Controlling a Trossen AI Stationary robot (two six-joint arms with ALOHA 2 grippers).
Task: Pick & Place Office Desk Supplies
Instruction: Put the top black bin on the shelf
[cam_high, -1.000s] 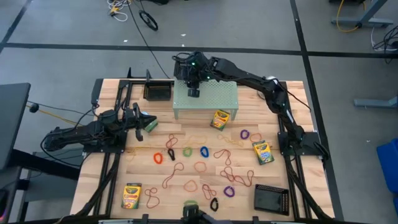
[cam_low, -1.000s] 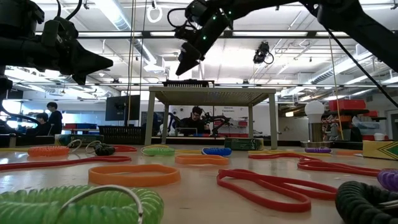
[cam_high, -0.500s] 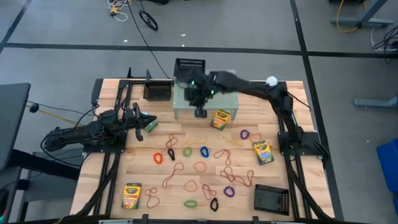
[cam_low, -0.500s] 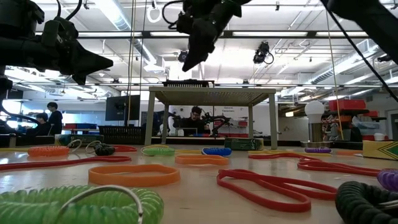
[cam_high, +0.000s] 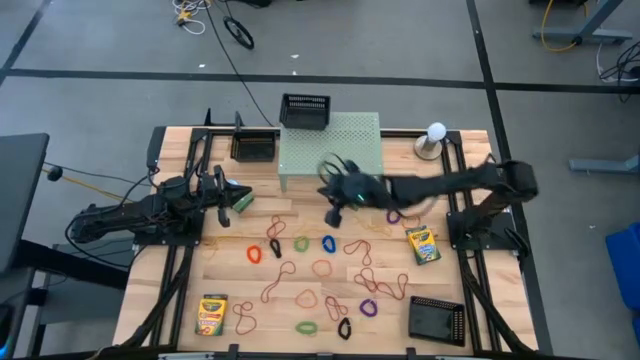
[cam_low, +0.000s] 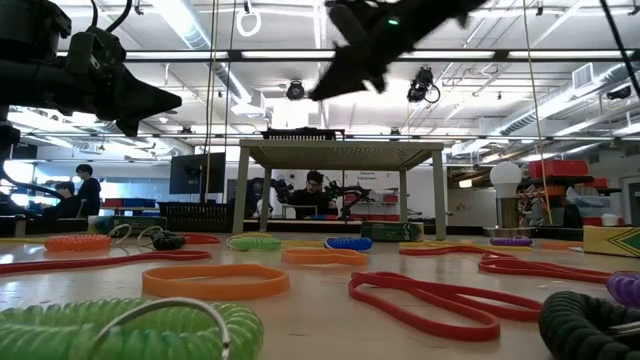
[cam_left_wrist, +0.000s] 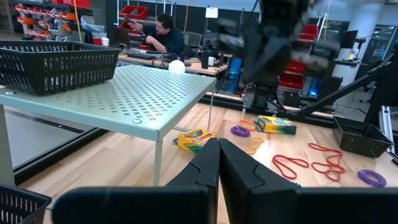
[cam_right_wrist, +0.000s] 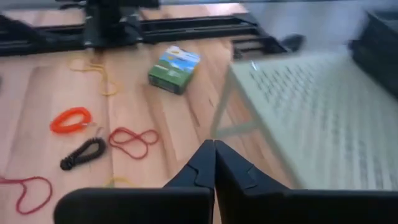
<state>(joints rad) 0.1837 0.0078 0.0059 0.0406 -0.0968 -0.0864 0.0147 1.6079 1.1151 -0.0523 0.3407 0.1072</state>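
A: The right claw (cam_high: 332, 192) has come off the riser (cam_high: 330, 150), fingers together, empty, by its front edge.

B: And the crayon box (cam_high: 422, 243)?

A: Untouched near the desk's (cam_high: 250, 290) right edge. Left claw (cam_high: 240, 199) pinched together, parked.

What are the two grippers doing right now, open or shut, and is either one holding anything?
Left gripper: shut, holding nothing, over the table's left side.
Right gripper: shut, holding nothing, in front of the green riser.
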